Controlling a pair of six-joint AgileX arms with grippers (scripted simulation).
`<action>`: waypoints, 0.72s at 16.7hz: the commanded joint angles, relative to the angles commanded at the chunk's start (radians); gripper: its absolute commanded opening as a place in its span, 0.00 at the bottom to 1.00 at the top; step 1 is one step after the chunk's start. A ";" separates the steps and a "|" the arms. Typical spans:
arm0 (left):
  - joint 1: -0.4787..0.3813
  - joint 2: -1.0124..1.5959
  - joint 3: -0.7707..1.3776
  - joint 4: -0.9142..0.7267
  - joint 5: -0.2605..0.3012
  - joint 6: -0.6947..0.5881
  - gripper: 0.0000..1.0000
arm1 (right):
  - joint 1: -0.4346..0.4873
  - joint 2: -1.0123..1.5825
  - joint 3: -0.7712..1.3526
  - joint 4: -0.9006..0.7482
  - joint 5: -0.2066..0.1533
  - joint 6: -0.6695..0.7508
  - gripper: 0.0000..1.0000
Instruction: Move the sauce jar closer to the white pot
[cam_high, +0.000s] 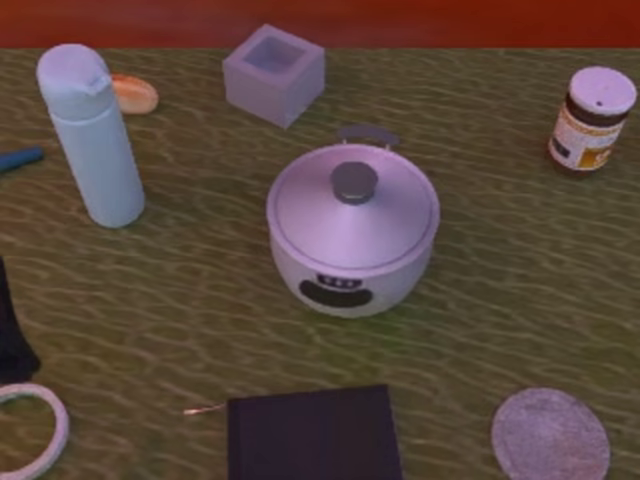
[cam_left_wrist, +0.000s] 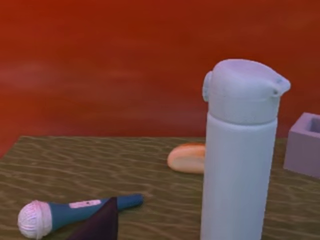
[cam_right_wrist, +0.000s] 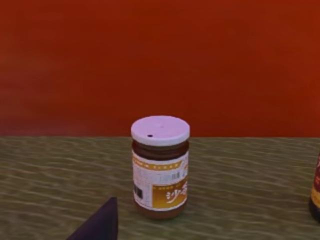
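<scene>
Left arm (cam_high: 14, 340) at left edge

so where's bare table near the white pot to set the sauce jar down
Bare table runs from the white pot right toward the sauce jar, down to the grey disc. Also free: between pot and pale-blue bottle. Crowded behind, by the grey cube box.

The pot (cam_high: 352, 228) sits mid-table, the jar (cam_high: 590, 120) well apart at the far right, the box (cam_high: 273, 74) behind the pot, the bottle (cam_high: 92, 134) far left.
</scene>
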 joint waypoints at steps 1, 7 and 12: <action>0.000 0.000 0.000 0.000 0.000 0.000 1.00 | 0.000 0.000 0.000 0.000 0.000 0.000 1.00; 0.000 0.000 0.000 0.000 0.000 0.000 1.00 | -0.002 0.144 0.072 -0.127 -0.001 -0.010 1.00; 0.000 0.000 0.000 0.000 0.000 0.000 1.00 | -0.015 0.500 0.326 -0.395 0.007 -0.036 1.00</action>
